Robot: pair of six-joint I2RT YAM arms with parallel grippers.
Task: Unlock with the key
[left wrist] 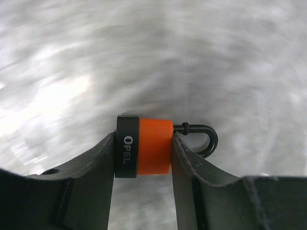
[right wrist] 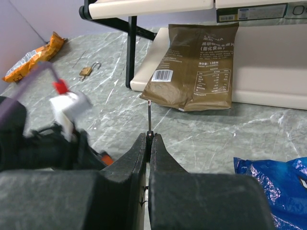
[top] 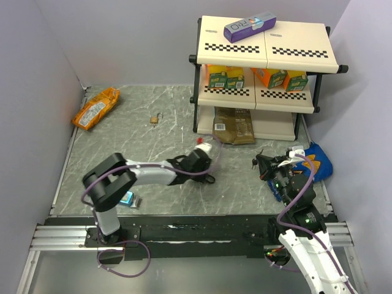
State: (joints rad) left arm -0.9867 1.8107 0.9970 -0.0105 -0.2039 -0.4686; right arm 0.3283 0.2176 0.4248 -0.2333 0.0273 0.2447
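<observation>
An orange-red padlock (left wrist: 153, 146) with a black band marked OPEL and a black shackle is held off the marble table; my left gripper (left wrist: 144, 143) is shut on its body from both sides, with the shackle sticking out to the right. In the top view the left gripper (top: 210, 153) sits mid-table. My right gripper (right wrist: 149, 139) is shut on the key (right wrist: 149, 117), whose thin silvery blade pokes forward from the fingertips. The key's black head is hidden between the pads. The padlock (right wrist: 106, 158) shows as an orange patch low and left of the right gripper (top: 260, 164).
A brass padlock (top: 155, 119) lies at the back of the table, and an orange snack bag (top: 95, 108) in the far left corner. A cream shelf (top: 263, 49) stands at back right with a brown pouch (top: 233, 125) before it. A blue bag (top: 318, 160) lies at the right edge.
</observation>
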